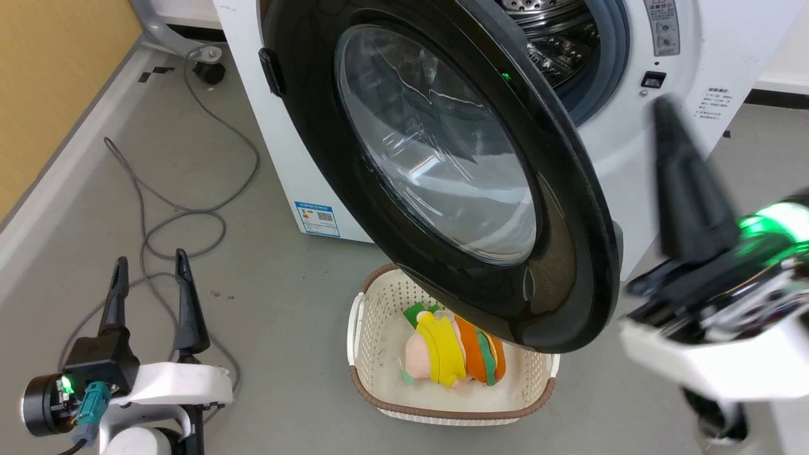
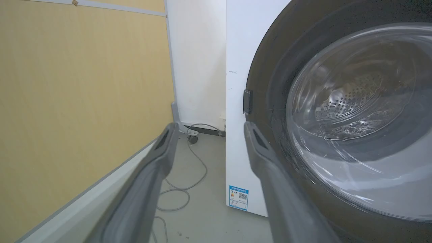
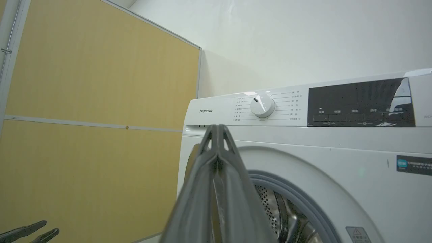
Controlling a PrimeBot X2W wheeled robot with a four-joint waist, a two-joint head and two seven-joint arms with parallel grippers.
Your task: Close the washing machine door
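The washing machine door (image 1: pixel 442 164) stands half open on the washing machine (image 1: pixel 632 145).
Hinged at the washer's left, it shows as an oval slanting from upper left to lower right, its free rim over a basket (image 1: pixel 373 297) holding a plush toy (image 1: pixel 452 354). The right gripper (image 1: pixel 665 110), fingers pressed together, is just beside that rim. The left gripper (image 1: pixel 150 265) hangs low, fingers apart.
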